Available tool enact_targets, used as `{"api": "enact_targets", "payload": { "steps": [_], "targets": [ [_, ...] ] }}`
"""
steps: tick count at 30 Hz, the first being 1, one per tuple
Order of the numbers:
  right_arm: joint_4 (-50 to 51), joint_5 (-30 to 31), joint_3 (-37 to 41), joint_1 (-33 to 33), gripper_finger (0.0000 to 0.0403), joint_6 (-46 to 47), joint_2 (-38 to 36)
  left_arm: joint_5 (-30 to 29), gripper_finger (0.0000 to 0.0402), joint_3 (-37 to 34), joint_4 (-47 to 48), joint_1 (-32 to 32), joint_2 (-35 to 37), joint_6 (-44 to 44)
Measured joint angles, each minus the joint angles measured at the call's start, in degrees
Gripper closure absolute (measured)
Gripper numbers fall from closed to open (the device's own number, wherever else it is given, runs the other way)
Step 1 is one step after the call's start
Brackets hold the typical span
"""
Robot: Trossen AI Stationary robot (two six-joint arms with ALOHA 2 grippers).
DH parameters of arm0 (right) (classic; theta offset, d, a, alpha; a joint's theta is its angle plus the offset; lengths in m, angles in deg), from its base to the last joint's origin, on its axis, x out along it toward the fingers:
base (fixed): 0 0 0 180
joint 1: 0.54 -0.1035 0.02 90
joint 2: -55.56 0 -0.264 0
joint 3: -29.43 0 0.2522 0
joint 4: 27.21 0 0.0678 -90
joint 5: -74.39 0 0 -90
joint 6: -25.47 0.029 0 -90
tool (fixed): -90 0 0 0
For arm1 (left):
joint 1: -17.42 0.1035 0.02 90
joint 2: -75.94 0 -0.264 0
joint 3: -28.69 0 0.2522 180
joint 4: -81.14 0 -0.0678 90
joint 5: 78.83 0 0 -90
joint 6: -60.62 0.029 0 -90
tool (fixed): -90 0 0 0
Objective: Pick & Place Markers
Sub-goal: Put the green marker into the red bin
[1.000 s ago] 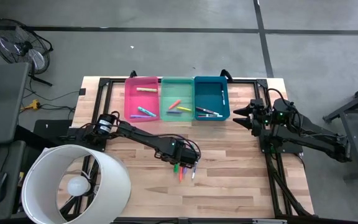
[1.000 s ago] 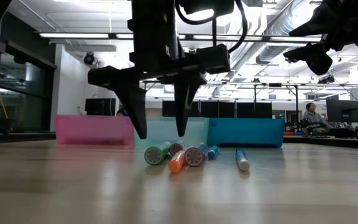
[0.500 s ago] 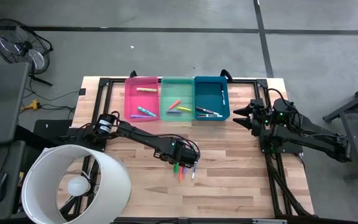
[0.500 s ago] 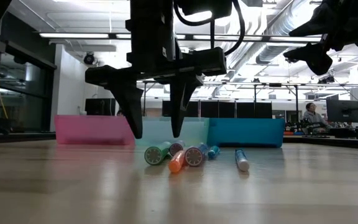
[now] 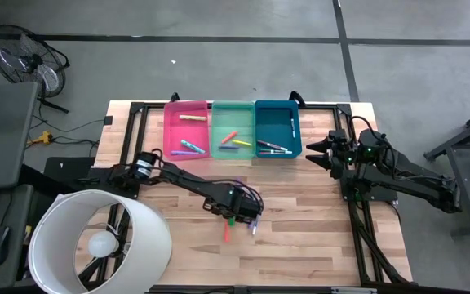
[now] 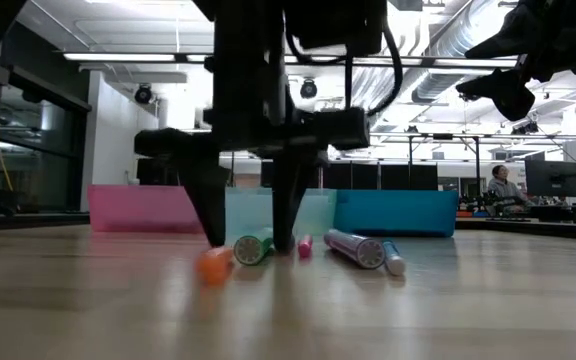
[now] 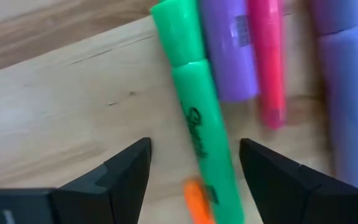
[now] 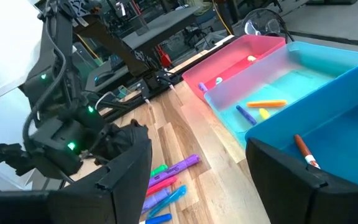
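Note:
Several markers lie in a loose bunch on the wooden table (image 5: 300,204). My left gripper (image 5: 240,209) points straight down over them, open, its fingertips close to the tabletop. A green marker (image 7: 194,106) lies between its fingers (image 6: 251,242), along the gap. An orange marker (image 6: 213,265) lies just in front, toward the near edge. Purple (image 7: 227,56), pink (image 7: 267,62) and lilac (image 7: 347,93) markers lie beside the green one. My right gripper (image 5: 312,151) waits open in the air at the table's right.
Pink (image 5: 186,106), green (image 5: 232,106) and blue (image 5: 277,106) bins stand in a row at the far edge, each with a few markers inside. A white lampshade (image 5: 96,241) covers the near left corner. A person sits in the room beyond.
My left gripper has come down over the markers until its fingers stand on either side of the green one. The orange marker has slid out of the bunch to the left, and the purple marker has turned about on the table.

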Motion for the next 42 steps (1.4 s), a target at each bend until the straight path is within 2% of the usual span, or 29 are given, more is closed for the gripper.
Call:
{"api": "enact_targets", "payload": {
  "steps": [9, 24, 34, 42],
  "targets": [
    [-0.01, 0.00, 0.00, 0.00, 0.0153, 0.00, 0.06, 0.41, 0.0164, 0.00, 0.19, 0.00, -0.05, 0.01],
    [0.00, 0.00, 0.00, 0.00, 0.0153, 0.00, 0.04, 1.19, 0.0287, -0.04, 0.64, 0.00, -0.05, 1.09],
    [0.00, 0.00, 0.00, -0.01, 0.0153, 0.00, 0.04, 1.24, 0.0328, -0.04, 0.66, 0.00, -0.05, 1.08],
    [0.00, 0.00, 0.00, -0.01, 0.0153, 0.00, 0.04, 0.56, 0.0333, -0.04, 0.70, 0.00, -0.05, 1.07]
  ]
}}
